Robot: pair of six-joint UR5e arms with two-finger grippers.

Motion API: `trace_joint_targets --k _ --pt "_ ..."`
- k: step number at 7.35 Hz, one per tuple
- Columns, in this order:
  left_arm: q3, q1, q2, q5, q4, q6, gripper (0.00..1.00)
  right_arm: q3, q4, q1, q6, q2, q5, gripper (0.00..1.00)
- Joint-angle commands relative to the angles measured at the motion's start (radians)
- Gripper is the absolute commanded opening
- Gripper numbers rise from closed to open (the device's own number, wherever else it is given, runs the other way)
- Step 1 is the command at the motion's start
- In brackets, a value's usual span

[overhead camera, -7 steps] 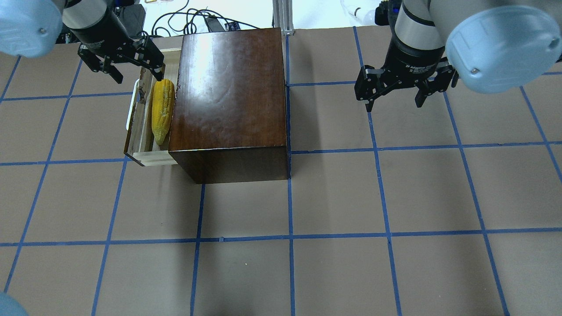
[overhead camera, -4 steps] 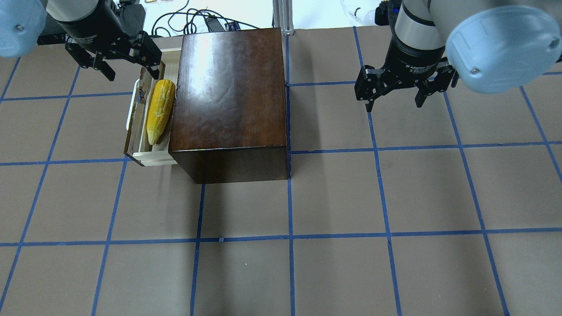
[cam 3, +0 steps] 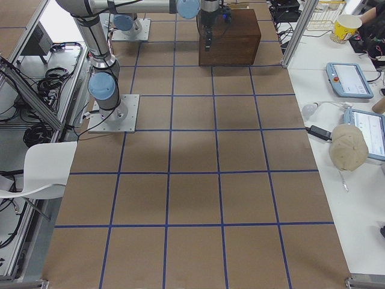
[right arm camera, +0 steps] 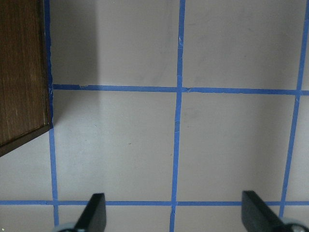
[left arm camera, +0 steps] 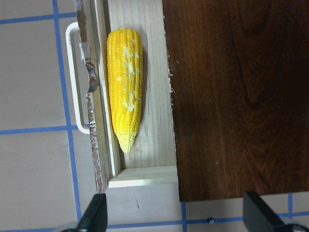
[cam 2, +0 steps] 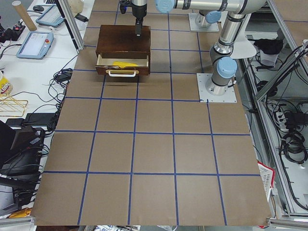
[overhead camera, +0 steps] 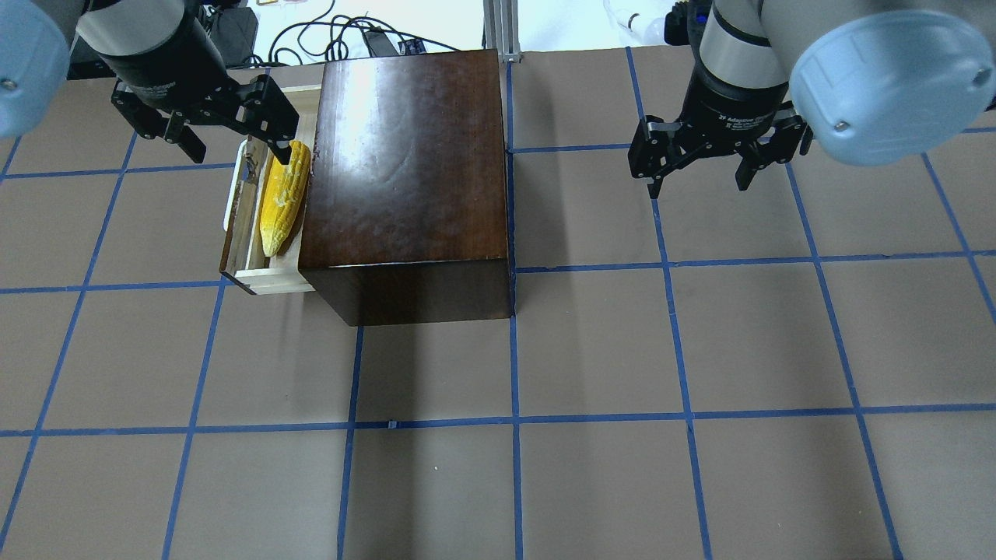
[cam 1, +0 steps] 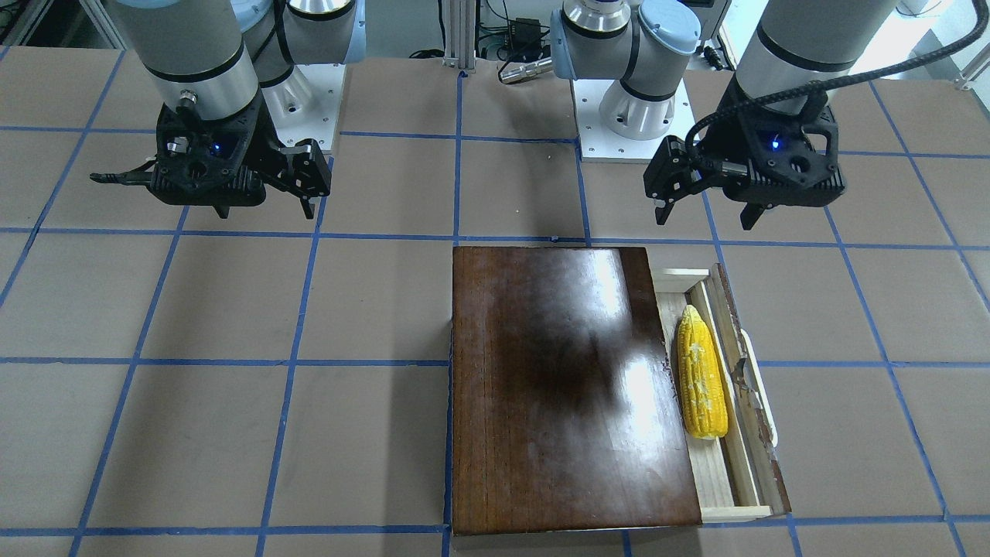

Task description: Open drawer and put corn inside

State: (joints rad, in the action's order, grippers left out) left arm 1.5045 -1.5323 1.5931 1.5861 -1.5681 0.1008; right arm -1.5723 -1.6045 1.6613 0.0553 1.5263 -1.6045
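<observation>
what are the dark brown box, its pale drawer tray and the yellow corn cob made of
Dark brown box: wood, glossy varnish; grain and glare show. Pale drawer tray: bare light wood, matt, faint grain. Yellow corn cob: probably moulded plastic or rubber; uniform kernels, whitish patches.

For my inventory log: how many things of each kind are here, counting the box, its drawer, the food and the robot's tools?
box: 1
drawer: 1
corn: 1
tools: 2 (left tool, right tool)
Total: 5
</observation>
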Motion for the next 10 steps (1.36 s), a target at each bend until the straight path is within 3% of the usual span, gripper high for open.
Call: trace_joint_targets --k 1,10 --pt "0.011 0.011 -0.019 -0.009 0.013 0.000 1.00 0.000 0.000 0.000 0.000 0.000 0.000 1.00" --pt "0.010 0.000 -0.028 -0.002 0.017 0.002 1.00 0.000 0.000 0.000 0.000 0.000 0.000 1.00"
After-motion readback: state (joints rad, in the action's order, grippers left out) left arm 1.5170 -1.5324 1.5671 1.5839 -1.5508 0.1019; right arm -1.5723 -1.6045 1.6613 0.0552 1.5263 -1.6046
